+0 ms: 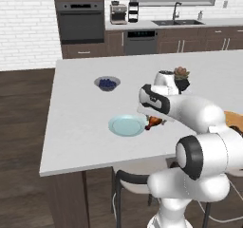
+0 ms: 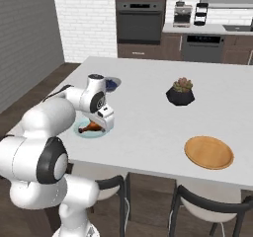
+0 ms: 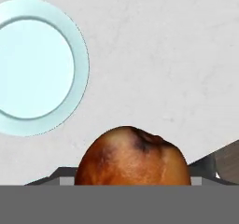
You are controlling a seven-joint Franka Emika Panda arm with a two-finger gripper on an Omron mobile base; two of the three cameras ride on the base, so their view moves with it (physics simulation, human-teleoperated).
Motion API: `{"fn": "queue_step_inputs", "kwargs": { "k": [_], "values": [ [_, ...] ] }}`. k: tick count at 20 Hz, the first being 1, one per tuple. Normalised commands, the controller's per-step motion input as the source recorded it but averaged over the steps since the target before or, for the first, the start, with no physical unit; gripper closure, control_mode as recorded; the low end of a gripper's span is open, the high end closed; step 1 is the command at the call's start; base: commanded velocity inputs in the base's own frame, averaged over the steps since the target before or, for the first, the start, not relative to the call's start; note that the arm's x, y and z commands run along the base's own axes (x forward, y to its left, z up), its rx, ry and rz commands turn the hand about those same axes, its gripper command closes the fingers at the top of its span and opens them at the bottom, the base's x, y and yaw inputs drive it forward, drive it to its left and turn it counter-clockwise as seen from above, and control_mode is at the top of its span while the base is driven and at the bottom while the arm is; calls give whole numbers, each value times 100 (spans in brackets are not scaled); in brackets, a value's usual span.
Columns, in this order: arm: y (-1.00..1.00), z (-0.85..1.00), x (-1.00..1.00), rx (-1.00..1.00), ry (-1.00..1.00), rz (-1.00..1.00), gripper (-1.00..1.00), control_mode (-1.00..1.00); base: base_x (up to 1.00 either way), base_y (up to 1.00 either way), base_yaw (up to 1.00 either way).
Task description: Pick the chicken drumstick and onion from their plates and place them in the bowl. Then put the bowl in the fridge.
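Note:
My gripper [image 2: 103,124] is shut on the chicken drumstick [image 3: 133,155], a reddish-brown piece held just above the counter. The drumstick [image 1: 154,122] hangs at the right rim of the pale light-blue plate [image 1: 127,126], and nothing lies on that plate [image 3: 32,66]. In the hand view the meat bulges between the two fingers at the bottom. Far to the right lies the tan wooden plate [image 2: 209,152], with nothing on it. The onion, the bowl and the fridge are out of view.
A small grey bowl of blueberries [image 1: 107,83] stands behind the blue plate. A potted succulent in a dark pot [image 2: 181,93] sits mid-counter. Chairs [image 2: 207,201] stand along the counter's near edge, and ovens and cabinets line the far wall.

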Motion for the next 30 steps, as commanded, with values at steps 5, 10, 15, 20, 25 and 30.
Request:
{"fn": "queue_step_inputs", "kwargs": {
  "k": [5,10,15,20,25,30],
  "values": [
    [0,0,0,0,0,0,100,100,-28,-100,0],
    [0,0,0,0,0,0,100,100,-93,-100,2],
    [0,0,0,0,0,0,100,100,-36,-100,5],
    [0,0,0,0,0,0,100,100,27,-100,10],
    [0,0,0,0,0,0,100,100,81,-79,16],
    [0,0,0,0,0,0,100,100,98,-59,9]
  ]
}}
